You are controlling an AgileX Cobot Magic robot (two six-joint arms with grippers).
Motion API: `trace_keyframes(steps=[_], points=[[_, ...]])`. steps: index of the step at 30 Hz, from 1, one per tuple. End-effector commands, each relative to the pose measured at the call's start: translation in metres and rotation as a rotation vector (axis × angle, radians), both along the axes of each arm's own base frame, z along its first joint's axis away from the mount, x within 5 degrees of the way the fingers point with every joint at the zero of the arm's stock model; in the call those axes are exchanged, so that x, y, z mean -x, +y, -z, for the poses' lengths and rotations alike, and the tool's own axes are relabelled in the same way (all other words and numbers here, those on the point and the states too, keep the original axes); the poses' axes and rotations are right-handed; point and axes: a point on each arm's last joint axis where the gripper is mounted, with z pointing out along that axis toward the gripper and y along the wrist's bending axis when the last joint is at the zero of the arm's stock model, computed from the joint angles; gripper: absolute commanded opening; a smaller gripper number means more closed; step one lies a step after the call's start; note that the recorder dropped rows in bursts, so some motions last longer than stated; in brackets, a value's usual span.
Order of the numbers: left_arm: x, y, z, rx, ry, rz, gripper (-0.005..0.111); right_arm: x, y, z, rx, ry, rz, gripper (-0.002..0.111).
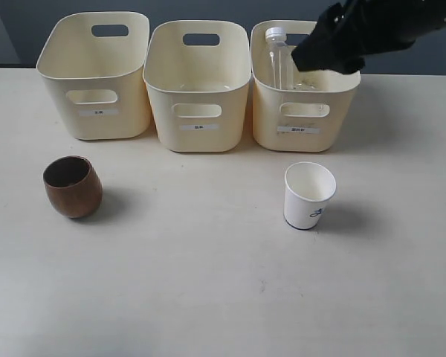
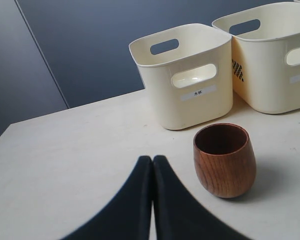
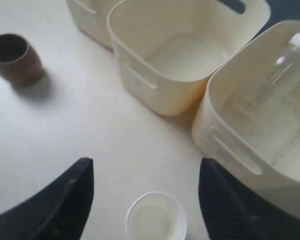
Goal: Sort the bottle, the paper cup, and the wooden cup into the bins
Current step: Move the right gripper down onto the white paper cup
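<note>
Small clear plastic bottle with a white screw cap (image 1: 279, 63) is inside the right one of three cream plastic bins with rounded corners, and its cap rises above the rim. It seems to stand upright near the left wall of this right bin (image 1: 267, 126), but the right wrist view is blurred there and I cannot be sure. The middle bin (image 1: 163, 111) and the left bin (image 1: 59, 104) hold nothing that I can see.

On the pale table (image 1: 208, 282) the white tapered paper cup (image 1: 309, 195) stands upright in front of the right bin, apart from it. The dark brown rounded wooden cup (image 1: 73, 186) stands upright in front of the left bin, well apart from the paper cup.

The right gripper (image 3: 145, 167) has its two black fingers spread wide and it holds nothing; below it are the paper cup and the bins. The black right arm (image 1: 357, 33) hangs over the right bin.

The left gripper (image 2: 152, 160) has its fingers pressed together, empty, well above the table and some way from the wooden cup without touching it.
</note>
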Motion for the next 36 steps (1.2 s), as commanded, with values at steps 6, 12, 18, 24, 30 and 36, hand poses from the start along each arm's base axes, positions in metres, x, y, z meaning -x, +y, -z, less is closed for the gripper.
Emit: trace_keyframes(steps=[6,12,18,24,30,36], points=[[0.0,0.0,0.0,0.0,-0.008,-0.003,0.0,0.014,-0.002,0.008,0.051,0.15,-0.064,0.058],[0.0,0.0,0.0,0.0,-0.008,-0.003,0.0,0.025,0.014,0.012,0.086,0.185,-0.146,0.058],[0.0,0.0,0.0,0.0,-0.008,-0.003,0.0,0.03,0.039,0.035,0.231,0.267,-0.178,0.058],[0.0,0.0,0.0,0.0,-0.008,-0.003,0.0,0.024,0.05,0.06,0.324,0.352,-0.194,0.058],[0.0,0.0,0.0,0.0,-0.008,-0.003,0.0,0.012,0.05,0.082,0.409,0.402,-0.148,0.058],[0.0,0.0,0.0,0.0,-0.008,-0.003,0.0,0.003,0.057,0.112,0.453,0.502,-0.156,0.058]])
